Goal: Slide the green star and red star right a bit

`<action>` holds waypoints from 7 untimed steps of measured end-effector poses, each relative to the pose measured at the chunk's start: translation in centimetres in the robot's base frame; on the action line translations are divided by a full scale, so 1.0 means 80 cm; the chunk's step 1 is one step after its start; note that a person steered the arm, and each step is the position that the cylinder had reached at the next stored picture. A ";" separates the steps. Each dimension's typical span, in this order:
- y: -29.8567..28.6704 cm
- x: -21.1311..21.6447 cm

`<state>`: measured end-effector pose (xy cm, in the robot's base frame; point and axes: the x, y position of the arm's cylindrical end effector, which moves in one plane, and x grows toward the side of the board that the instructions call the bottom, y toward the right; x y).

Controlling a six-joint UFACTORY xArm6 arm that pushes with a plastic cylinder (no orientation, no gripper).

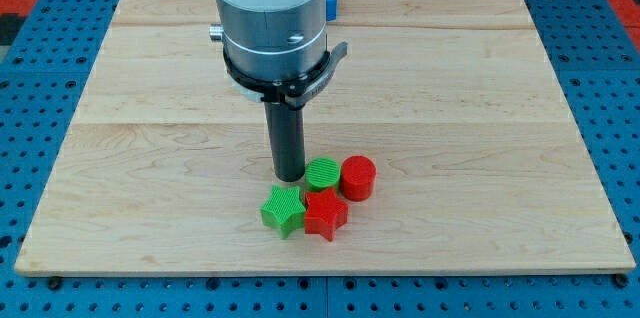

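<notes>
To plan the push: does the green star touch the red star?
Touching. The camera view shows the green star and the red star side by side, edges meeting with no board visible between them.

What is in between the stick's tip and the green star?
Nothing. In the camera view, my tip stands just above the green star, toward the view's top, with only a sliver of bare wooden board between. The green cylinder sits beside my tip, on the view's right.
</notes>
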<state>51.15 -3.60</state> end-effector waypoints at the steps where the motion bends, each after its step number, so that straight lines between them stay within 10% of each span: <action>1: 0.000 -0.011; 4: -0.103 0.033; 7: -0.047 0.079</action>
<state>57.47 -7.37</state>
